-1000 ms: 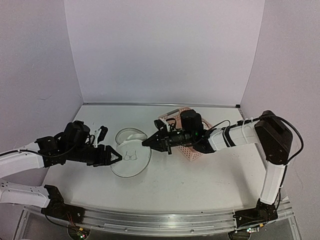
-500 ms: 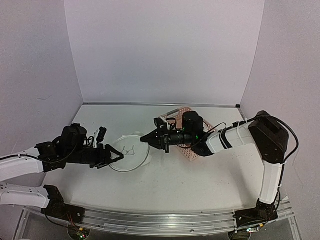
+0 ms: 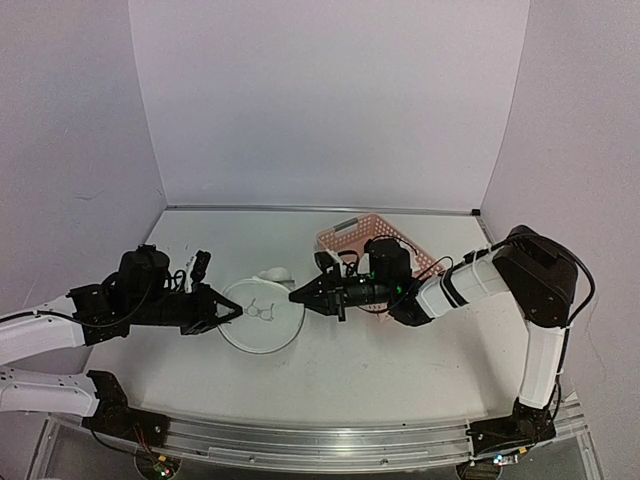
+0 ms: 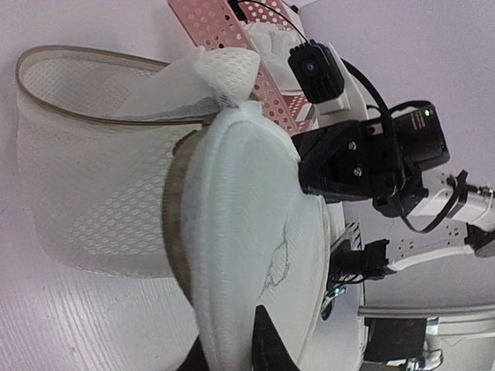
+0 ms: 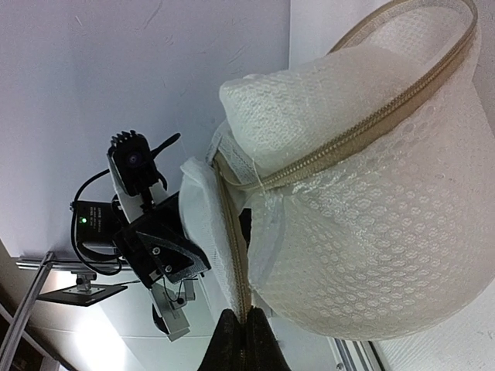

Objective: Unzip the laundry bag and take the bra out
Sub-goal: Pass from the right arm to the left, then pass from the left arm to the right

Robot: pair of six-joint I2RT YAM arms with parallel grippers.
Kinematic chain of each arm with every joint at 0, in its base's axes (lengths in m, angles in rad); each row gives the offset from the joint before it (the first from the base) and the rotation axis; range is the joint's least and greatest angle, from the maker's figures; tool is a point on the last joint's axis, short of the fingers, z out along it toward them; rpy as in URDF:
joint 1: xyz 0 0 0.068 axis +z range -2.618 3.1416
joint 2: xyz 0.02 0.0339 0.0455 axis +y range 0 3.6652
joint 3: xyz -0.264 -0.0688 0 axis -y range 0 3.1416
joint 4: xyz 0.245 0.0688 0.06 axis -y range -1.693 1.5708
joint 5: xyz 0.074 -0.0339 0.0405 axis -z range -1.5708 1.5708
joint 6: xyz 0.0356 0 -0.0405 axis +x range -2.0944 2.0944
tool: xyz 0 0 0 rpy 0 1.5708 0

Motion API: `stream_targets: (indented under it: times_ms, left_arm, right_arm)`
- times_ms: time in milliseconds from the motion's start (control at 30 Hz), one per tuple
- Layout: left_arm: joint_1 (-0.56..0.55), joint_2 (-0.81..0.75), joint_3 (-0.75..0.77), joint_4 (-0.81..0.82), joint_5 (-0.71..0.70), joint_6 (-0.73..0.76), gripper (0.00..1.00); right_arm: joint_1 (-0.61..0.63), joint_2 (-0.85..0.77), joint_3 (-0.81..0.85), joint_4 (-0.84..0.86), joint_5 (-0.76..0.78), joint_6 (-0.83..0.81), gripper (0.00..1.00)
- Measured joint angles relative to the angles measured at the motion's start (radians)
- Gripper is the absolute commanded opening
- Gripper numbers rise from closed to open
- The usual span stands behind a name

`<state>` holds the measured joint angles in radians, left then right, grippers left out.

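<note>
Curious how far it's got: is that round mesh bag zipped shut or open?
Open, at least in part: the right wrist view shows the zipper on the laundry bag as two tan edges standing apart. Its hidden stretch: cannot tell.

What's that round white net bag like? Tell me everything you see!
The bag is round and white, made of holey mesh with stiff tan rims and a tan zipper running round its side. Its flat top shows a small bra drawing. It is held up above the white table between both arms. The left tool pinches its rim on one side, and the right tool is shut on the zipper seam opposite.
</note>
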<state>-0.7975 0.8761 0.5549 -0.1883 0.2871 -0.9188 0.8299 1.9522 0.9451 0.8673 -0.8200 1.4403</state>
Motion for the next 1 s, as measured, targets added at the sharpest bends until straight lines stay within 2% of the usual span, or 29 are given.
stream_targets:
  times_ms: [67,233,533,633,800,1000]
  left_arm:
    - [0.0,0.002,0.0,0.006,0.0,-0.002,0.0]
    - [0.0,0.01,0.018,0.008,0.006,0.001,0.0]
    - [0.0,0.024,0.063,0.024,0.016,-0.005,0.0]
    - [0.0,0.032,0.066,0.038,0.024,-0.019,0.0]
    - [0.0,0.046,0.067,0.069,0.034,-0.059,0.0]
    - [0.0,0.057,0.068,0.105,0.035,-0.113,0.0]
  right_arm:
    - [0.0,-0.003,-0.016,0.006,0.002,-0.017,0.15]
    - [0.002,-0.038,-0.066,0.004,0.021,-0.077,0.32]
    - [0.001,-0.185,-0.158,0.003,0.042,-0.27,0.46]
    - [0.004,-0.248,-0.19,-0.042,0.062,-0.407,0.48]
    - [0.05,-0.407,-0.229,-0.194,0.173,-0.763,0.51]
    - [0.152,-0.558,-0.278,-0.252,0.329,-1.197,0.55]
